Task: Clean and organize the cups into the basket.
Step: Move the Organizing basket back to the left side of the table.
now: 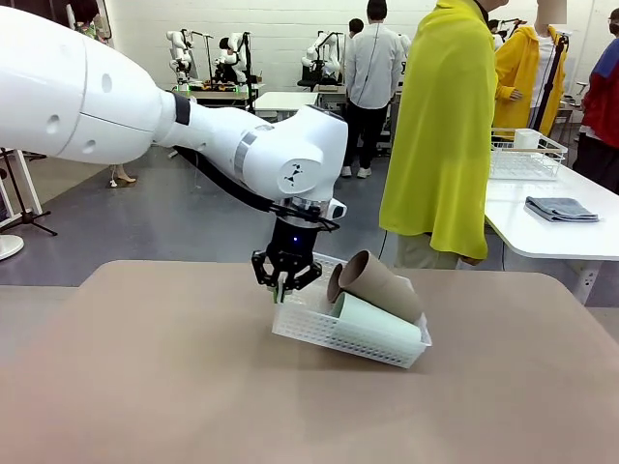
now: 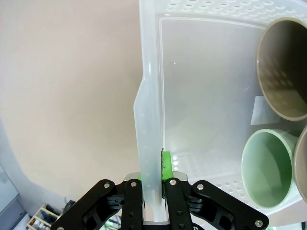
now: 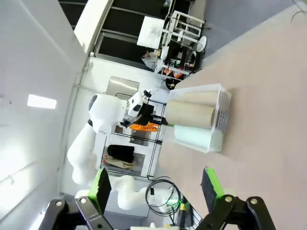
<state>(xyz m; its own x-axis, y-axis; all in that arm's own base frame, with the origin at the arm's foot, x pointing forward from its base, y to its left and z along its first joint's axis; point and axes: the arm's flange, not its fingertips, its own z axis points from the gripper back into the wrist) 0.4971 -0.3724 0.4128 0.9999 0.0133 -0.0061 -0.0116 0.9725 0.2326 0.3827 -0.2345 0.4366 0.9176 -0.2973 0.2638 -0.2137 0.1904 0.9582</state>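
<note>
Front view: fixed, robot's side, faces across the table (image 1: 145, 387) toward the far side. Left wrist view: very near, looks down onto the basket (image 2: 201, 96) rim. Right wrist view: rolled sideways, well back, faces the basket (image 3: 218, 120) lengthwise. All three share the basket (image 1: 338, 333).

Folded grey cloth (image 1: 561, 208) on white side table (image 1: 551, 237)

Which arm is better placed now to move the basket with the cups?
Left. The left gripper is already shut on the basket rim. The right gripper is open and apart from it.
</note>
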